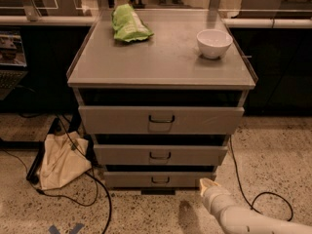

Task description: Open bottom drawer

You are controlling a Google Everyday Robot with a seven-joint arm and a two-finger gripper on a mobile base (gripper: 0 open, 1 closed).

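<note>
Gripper [208, 184] low, just right of bottom drawer [131, 180]; bag [61, 162] left.

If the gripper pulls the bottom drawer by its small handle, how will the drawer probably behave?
The bottom drawer looks like rigid metal, so it should probably slide straight out, not flex. Its handle is a small loop, so a hold there may slip easily. The gripper is low near the drawer's right end, away from the handle.
</note>
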